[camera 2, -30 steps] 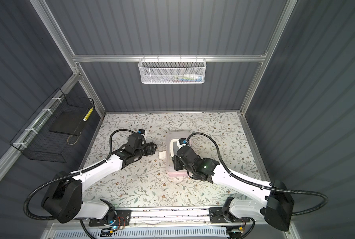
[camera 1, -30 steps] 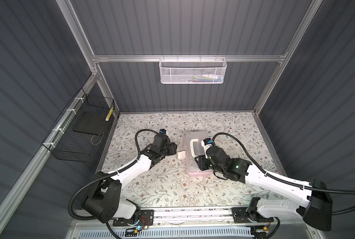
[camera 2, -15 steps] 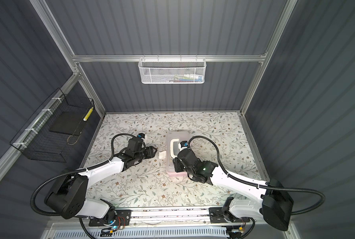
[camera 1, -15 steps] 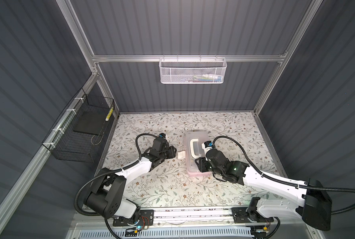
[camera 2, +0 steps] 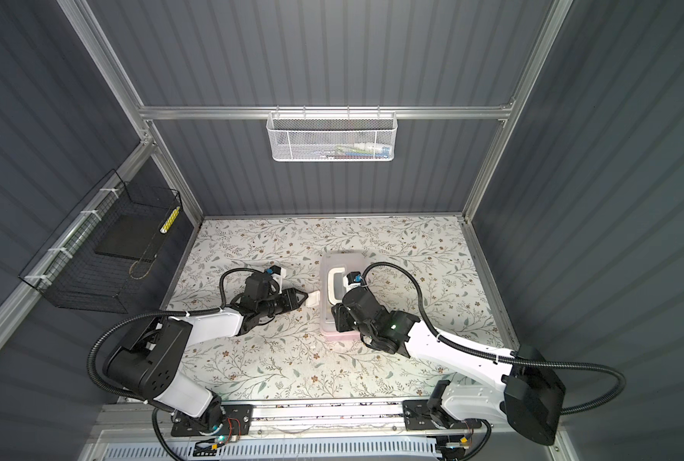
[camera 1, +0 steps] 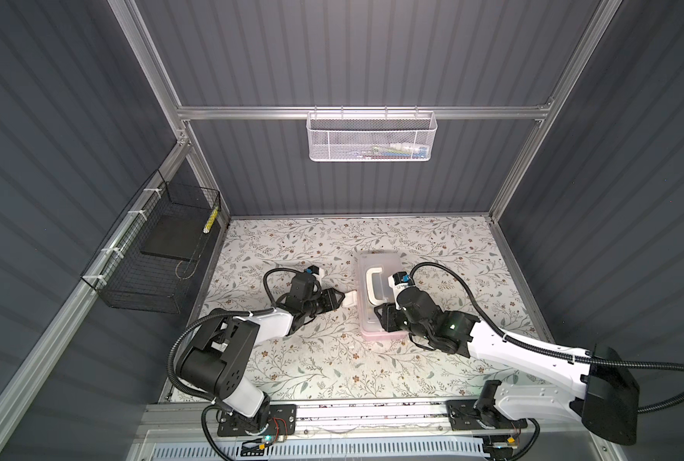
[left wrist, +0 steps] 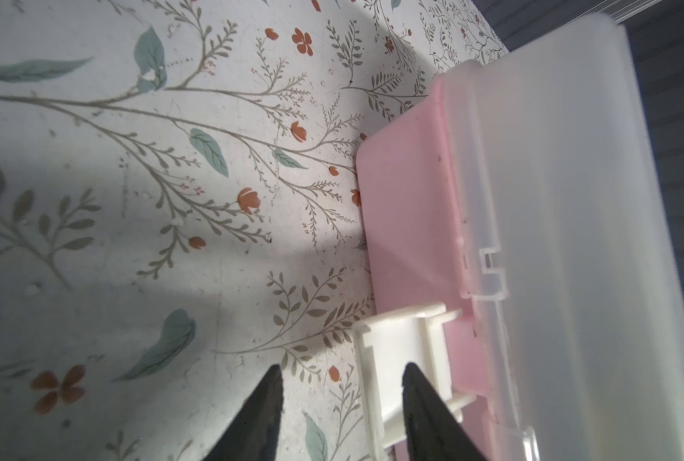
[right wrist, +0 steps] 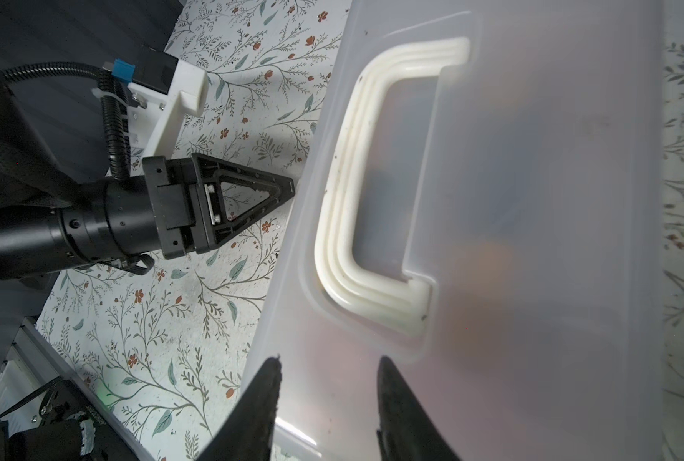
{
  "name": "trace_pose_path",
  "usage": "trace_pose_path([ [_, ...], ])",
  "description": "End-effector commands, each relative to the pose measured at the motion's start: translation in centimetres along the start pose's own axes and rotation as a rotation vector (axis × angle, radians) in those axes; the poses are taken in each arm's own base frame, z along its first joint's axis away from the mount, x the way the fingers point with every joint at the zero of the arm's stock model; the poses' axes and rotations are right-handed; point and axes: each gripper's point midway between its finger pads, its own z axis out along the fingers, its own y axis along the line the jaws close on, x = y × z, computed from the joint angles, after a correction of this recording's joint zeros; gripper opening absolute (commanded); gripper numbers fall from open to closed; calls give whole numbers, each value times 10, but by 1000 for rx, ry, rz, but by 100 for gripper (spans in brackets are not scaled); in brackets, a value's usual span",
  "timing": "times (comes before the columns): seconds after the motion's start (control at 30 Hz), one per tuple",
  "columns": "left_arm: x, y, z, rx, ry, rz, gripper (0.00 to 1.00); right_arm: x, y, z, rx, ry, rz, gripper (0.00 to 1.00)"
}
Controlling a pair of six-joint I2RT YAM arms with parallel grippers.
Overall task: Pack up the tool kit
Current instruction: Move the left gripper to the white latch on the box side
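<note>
The tool kit (camera 1: pixel 380 261) lies flat on the flowered desk (camera 1: pixel 312 359), a little right of the middle, with its frosted lid (right wrist: pixel 531 199) down over the pink base (left wrist: pixel 408 207) and the white handle (right wrist: pixel 338 199) folded flat on top. The white latch (left wrist: pixel 400 351) sticks out sideways from the long edge that faces the left arm, so the box looks shut but not yet fastened.

The left hand (left wrist: pixel 343 367) comes in low, slanting down toward the desk. Its fingers are spread, with the latch partly between them, placed, I think, to pinch or swing it up against the lid. Whether either finger already touches the latch, I cannot tell.

The right hand (right wrist: pixel 329 359) sits over the near end of the lid with its fingers apart and nothing pinched between them. It probably presses down to steady the box while the latch is worked.
</note>
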Motion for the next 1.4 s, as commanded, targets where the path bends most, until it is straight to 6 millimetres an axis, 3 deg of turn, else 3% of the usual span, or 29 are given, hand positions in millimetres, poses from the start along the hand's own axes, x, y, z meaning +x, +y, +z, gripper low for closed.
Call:
trace_pose_path([
  [0.0, -1, -13, 3, 100, 7, -25, 47, 25, -19, 6, 64, 89, -16, 42],
  [0.33, 4, -9, 11, 108, 28, -34, 45, 0, -14, 2, 55, 37, -35, 41],
  [0.57, 7, -10, 13, 131, 34, -41, 45, -36, 11, -1, -6, -28, -80, 39],
  [0.77, 5, -13, 13, 143, 30, -44, 44, -48, 29, 15, -69, -18, -94, 38],
  [1.03, 3, -19, 15, 168, 35, -46, 43, -28, 22, 42, -98, 54, -46, 35],
  [1.37, 6, -21, 17, 199, 49, -68, 37, 6, 1, 52, -61, 120, 2, 35],
])
